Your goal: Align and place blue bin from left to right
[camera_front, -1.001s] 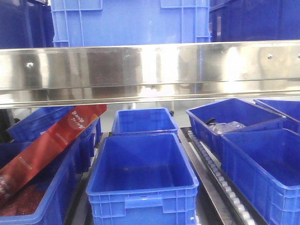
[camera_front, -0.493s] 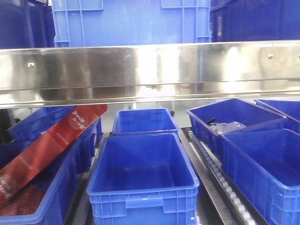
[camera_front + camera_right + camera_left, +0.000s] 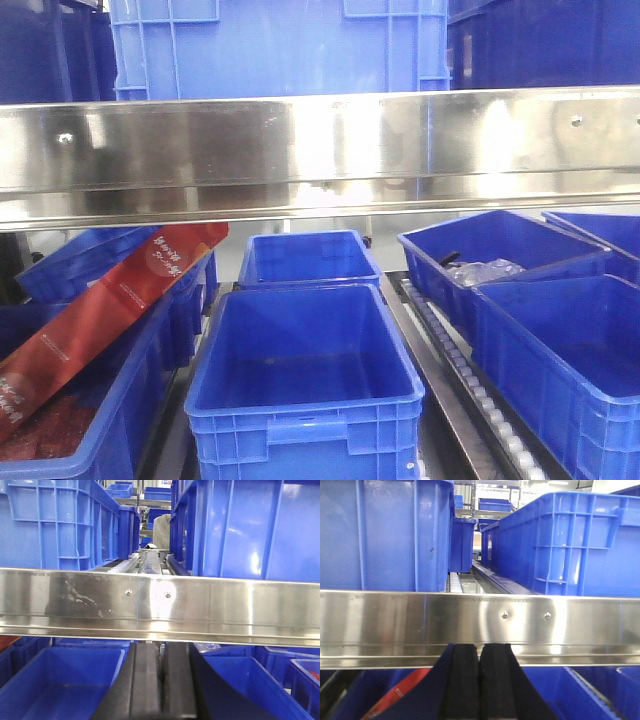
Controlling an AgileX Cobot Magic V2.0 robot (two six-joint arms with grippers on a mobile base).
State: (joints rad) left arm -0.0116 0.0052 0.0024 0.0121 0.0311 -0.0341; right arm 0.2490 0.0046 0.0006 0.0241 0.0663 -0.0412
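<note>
Left gripper [image 3: 480, 685] clamped with pads together, nothing between them, just below the steel shelf rail [image 3: 320, 150]; right gripper [image 3: 162, 685] likewise pinched closed on nothing below that rail. Blue bin [image 3: 280, 45] sits on the shelf directly behind the rail, darker crates beside it.

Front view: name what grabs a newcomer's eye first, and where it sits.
A shiny steel rail runs across the whole picture, with the blue bin standing on the shelf above it at centre. Below, at left, a long red package leans out of a blue tub; an empty blue tub sits at centre.
</note>
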